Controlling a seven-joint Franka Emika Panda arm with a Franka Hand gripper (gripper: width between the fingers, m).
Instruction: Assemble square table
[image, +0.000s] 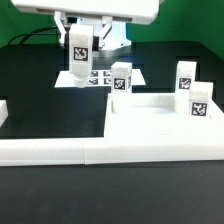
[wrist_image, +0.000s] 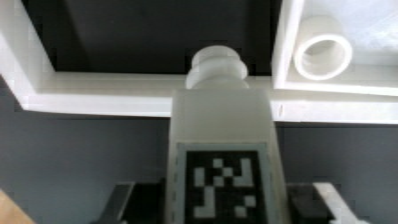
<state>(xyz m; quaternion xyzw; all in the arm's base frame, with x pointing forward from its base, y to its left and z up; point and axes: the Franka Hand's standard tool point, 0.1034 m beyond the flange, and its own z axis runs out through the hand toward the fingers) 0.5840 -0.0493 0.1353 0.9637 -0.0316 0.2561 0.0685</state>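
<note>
My gripper (image: 78, 38) hangs to the left of the square slab and is shut on a white leg block (image: 79, 54) with a black-and-white tag, held in the air. In the wrist view the leg (wrist_image: 217, 130) runs out from between my gripper's (wrist_image: 217, 203) fingers (wrist_image: 135, 200), its rounded peg end first. The square slab (image: 150, 118) with a raised rim lies at the exterior view's right. In the wrist view one corner of it (wrist_image: 356, 30) shows a round hole (wrist_image: 326, 55). Three more tagged legs stand at the slab: one (image: 122, 78) at its far left corner, two (image: 186, 76) (image: 200, 104) at its right.
The long low white border wall (image: 60, 150) runs along the front and turns up at the exterior view's left; it also shows in the wrist view (wrist_image: 89, 95). The marker board (image: 98, 76) lies flat behind the slab.
</note>
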